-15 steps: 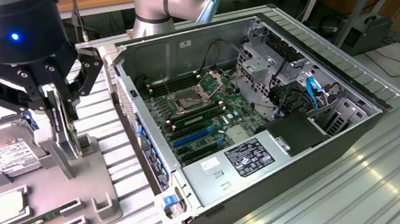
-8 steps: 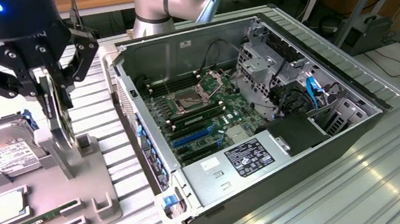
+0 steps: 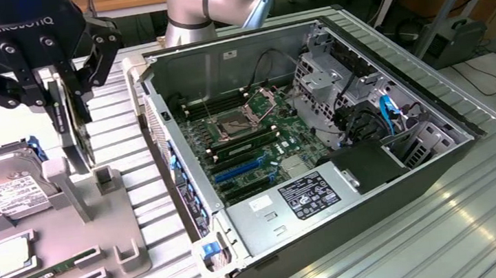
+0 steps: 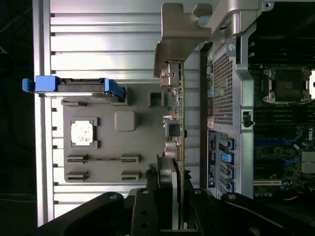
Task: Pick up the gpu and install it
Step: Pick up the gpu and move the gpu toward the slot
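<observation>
claw (image 3: 66,90): closed on gpu (image 3: 76,140), which hangs upright, edge-on.
gpu place: over grey tray (image 3: 100,224), at 9 o'clock of open computer case (image 3: 221,65), exterior view.

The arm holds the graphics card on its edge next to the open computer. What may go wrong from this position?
1. The end effector grips the graphics card near its top edge only, so it might tilt or slip.
2. Its metal bracket looks close to the computer case wall and may catch there.
3. The gray tray posts below could snag it.
</observation>
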You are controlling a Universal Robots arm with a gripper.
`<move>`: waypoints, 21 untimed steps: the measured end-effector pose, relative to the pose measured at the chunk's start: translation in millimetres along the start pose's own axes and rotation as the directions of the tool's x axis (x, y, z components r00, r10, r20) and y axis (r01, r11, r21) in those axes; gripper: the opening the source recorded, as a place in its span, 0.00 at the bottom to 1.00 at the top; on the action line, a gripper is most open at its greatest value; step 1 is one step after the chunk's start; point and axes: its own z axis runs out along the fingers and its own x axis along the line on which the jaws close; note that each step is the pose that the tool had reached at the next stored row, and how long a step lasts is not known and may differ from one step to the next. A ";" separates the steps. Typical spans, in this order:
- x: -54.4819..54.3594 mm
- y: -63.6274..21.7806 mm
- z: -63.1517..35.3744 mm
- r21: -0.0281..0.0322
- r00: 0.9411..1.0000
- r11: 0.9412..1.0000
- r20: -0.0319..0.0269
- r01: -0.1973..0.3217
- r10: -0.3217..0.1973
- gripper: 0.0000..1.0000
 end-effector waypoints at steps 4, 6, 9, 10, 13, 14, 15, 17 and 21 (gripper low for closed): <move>-4.8 0.0 1.2 0.000 1.000 1.000 0.003 0.002 -0.002 0.28; -6.6 -0.1 1.7 0.000 1.000 1.000 0.004 0.002 -0.002 0.28; -8.9 -0.1 2.3 0.000 1.000 1.000 0.006 0.002 -0.002 0.28; -9.8 -0.1 2.4 0.000 1.000 1.000 0.007 0.003 -0.003 0.28; -13.1 -0.1 3.0 0.000 1.000 1.000 0.008 0.002 -0.002 0.28; -14.0 -0.1 3.3 0.000 1.000 1.000 0.008 0.003 -0.003 0.28; -14.8 -0.1 3.5 0.000 1.000 1.000 0.008 0.003 -0.003 0.28; -17.3 -0.1 4.1 0.000 1.000 1.000 0.009 0.003 -0.003 0.28; -23.4 -0.1 4.9 0.000 1.000 1.000 0.009 0.003 -0.003 0.28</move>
